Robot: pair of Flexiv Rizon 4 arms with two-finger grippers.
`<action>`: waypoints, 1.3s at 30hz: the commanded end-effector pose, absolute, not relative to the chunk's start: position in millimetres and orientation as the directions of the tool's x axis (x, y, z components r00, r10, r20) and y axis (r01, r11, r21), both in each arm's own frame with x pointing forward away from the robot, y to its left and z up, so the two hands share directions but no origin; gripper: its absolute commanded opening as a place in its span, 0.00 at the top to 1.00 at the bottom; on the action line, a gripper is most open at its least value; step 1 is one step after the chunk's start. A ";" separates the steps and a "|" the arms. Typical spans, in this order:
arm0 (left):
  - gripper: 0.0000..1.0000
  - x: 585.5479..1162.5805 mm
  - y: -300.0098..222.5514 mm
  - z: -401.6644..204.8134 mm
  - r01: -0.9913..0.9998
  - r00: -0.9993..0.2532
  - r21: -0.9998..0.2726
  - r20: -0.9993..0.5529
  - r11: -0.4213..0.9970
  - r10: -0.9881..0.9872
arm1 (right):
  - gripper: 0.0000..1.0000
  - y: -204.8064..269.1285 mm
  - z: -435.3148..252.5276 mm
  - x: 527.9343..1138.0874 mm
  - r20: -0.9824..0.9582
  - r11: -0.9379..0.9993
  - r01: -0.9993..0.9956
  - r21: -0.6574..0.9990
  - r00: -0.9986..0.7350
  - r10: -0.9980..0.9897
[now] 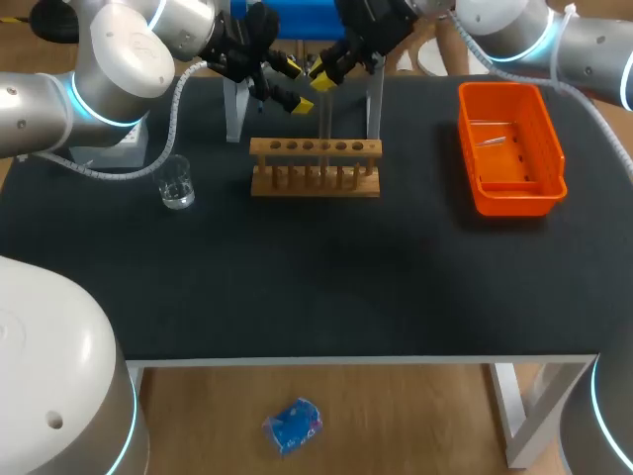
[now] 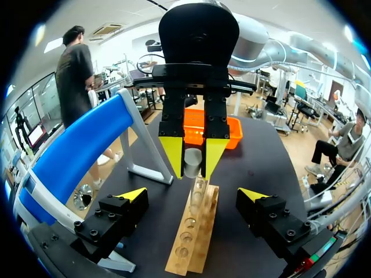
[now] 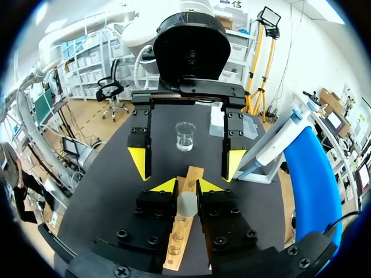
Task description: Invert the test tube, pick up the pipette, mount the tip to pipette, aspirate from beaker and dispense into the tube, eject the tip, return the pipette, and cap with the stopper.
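A clear test tube stands upright over the middle of the wooden rack, and I cannot tell whether its lower end rests in a hole. My right gripper is shut on its upper part; in the right wrist view the tube's end sits squeezed between the right gripper's fingers. My left gripper stands wide open facing it, one finger on either side of the tube without touching. The left wrist view shows the left gripper open around the tube and rack. A glass beaker stands left of the rack.
An orange bin with a small clear item sits at the table's right. A blue-topped stand on grey legs rises just behind the rack, close to both grippers. Its blue part is beside my right gripper.
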State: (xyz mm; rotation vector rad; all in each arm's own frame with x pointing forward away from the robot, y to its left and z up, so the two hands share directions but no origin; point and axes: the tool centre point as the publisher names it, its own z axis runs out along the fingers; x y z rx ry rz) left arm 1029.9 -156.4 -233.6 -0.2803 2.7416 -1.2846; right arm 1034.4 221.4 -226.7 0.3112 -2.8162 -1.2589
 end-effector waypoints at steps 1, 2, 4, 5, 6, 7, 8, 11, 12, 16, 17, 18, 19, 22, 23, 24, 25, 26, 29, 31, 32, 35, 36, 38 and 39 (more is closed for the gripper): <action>0.00 1030.8 -156.3 -232.8 -0.126 -0.978 -0.767 -0.010 0.630 -0.207 | 1.00 220.5 -229.6 1034.9 -0.039 0.651 -0.163 0.741 -0.979 -0.201; 0.00 1030.8 -156.3 -232.8 -0.126 -0.978 -0.767 -0.010 0.630 -0.207 | 1.00 220.5 -229.6 1034.9 -0.040 0.652 -0.163 0.741 -0.979 -0.200; 0.00 1030.8 -156.3 -232.8 -0.126 -0.978 -0.767 -0.010 0.630 -0.207 | 1.00 220.0 -229.1 1034.7 -0.040 0.652 -0.163 0.740 -0.979 -0.199; 0.00 1030.8 -156.3 -232.8 -0.126 -0.978 -0.767 -0.010 0.630 -0.207 | 1.00 219.5 -228.8 1035.0 -0.041 0.653 -0.163 0.740 -0.979 -0.198; 0.00 1030.8 -156.3 -232.8 -0.126 -0.978 -0.767 -0.010 0.630 -0.207 | 1.00 219.1 -228.5 1035.5 -0.042 0.653 -0.162 0.740 -0.980 -0.197; 0.00 1030.8 -156.3 -232.8 -0.126 -0.978 -0.767 -0.010 0.630 -0.207 | 1.00 218.8 -228.1 1036.0 -0.043 0.653 -0.162 0.740 -0.980 -0.195; 0.00 1030.8 -156.3 -232.8 -0.126 -0.978 -0.767 -0.010 0.630 -0.207 | 1.00 218.7 -227.5 1036.6 -0.044 0.653 -0.163 0.739 -0.980 -0.195; 0.00 1030.8 -156.3 -232.8 -0.126 -0.978 -0.767 -0.010 0.630 -0.207 | 1.00 218.9 -225.4 1039.2 -0.049 0.654 -0.167 0.738 -0.980 -0.194; 0.00 1030.8 -156.3 -232.8 -0.126 -0.978 -0.767 -0.010 0.630 -0.207 | 1.00 219.1 -224.5 1040.1 -0.052 0.654 -0.169 0.737 -0.980 -0.194; 0.00 1030.8 -156.3 -232.8 -0.126 -0.978 -0.767 -0.010 0.630 -0.207 | 1.00 220.2 -223.1 1042.2 -0.058 0.655 -0.175 0.735 -0.979 -0.197; 0.00 1030.8 -156.3 -232.8 -0.126 -0.978 -0.767 -0.010 0.630 -0.207 | 1.00 220.3 -223.3 1042.7 -0.058 0.655 -0.176 0.735 -0.979 -0.198; 0.00 1030.8 -156.3 -232.8 -0.126 -0.978 -0.767 -0.010 0.630 -0.207 | 1.00 220.3 -223.7 1043.1 -0.058 0.655 -0.176 0.735 -0.979 -0.198; 0.00 1030.8 -156.3 -232.8 -0.126 -0.978 -0.767 -0.010 0.630 -0.207 | 1.00 220.2 -224.3 1043.5 -0.057 0.655 -0.175 0.735 -0.979 -0.197; 0.00 1030.8 -156.3 -232.8 -0.126 -0.978 -0.767 -0.010 0.630 -0.207 | 1.00 219.4 -226.2 1044.4 -0.054 0.655 -0.171 0.736 -0.979 -0.196; 0.00 1030.8 -156.3 -232.8 -0.126 -0.978 -0.767 -0.010 0.630 -0.207 | 1.00 219.3 -226.4 1044.5 -0.053 0.655 -0.170 0.736 -0.979 -0.195; 0.00 1030.8 -156.3 -232.8 -0.126 -0.978 -0.767 -0.010 0.630 -0.207 | 1.00 219.3 -226.7 1044.5 -0.052 0.655 -0.169 0.736 -0.980 -0.195; 0.00 1030.8 -156.3 -232.8 -0.126 -0.978 -0.767 -0.010 0.630 -0.207 | 1.00 219.4 -227.2 1044.4 -0.050 0.655 -0.168 0.737 -0.980 -0.195; 0.00 1030.8 -156.3 -232.8 -0.126 -0.978 -0.767 -0.010 0.630 -0.207 | 1.00 219.4 -227.5 1044.3 -0.050 0.655 -0.168 0.737 -0.980 -0.195; 0.00 1030.8 -156.3 -232.8 -0.126 -0.978 -0.767 -0.010 0.630 -0.207 | 1.00 220.1 -228.9 1043.0 -0.046 0.654 -0.165 0.739 -0.980 -0.195; 0.00 1030.8 -156.3 -232.8 -0.126 -0.978 -0.767 -0.010 0.630 -0.207 | 1.00 220.6 -229.5 1041.1 -0.043 0.653 -0.163 0.740 -0.980 -0.196; 0.00 1030.8 -156.3 -232.8 -0.126 -0.978 -0.767 -0.010 0.630 -0.207 | 1.00 220.6 -229.6 1040.0 -0.042 0.652 -0.162 0.740 -0.980 -0.196; 0.00 1030.8 -156.3 -232.8 -0.126 -0.978 -0.767 -0.010 0.630 -0.207 | 1.00 220.6 -229.8 1036.8 -0.039 0.651 -0.160 0.742 -0.980 -0.195; 0.00 1030.8 -156.3 -232.8 -0.126 -0.978 -0.767 -0.010 0.630 -0.207 | 1.00 220.7 -229.8 1035.4 -0.039 0.650 -0.158 0.743 -0.980 -0.195; 0.00 1030.8 -156.3 -232.8 -0.126 -0.978 -0.767 -0.010 0.630 -0.207 | 1.00 220.5 -229.5 1033.8 -0.038 0.649 -0.157 0.744 -0.980 -0.194; 0.00 1030.8 -156.3 -232.8 -0.126 -0.978 -0.767 -0.010 0.630 -0.207 | 1.00 220.3 -229.2 1033.2 -0.038 0.649 -0.157 0.744 -0.980 -0.193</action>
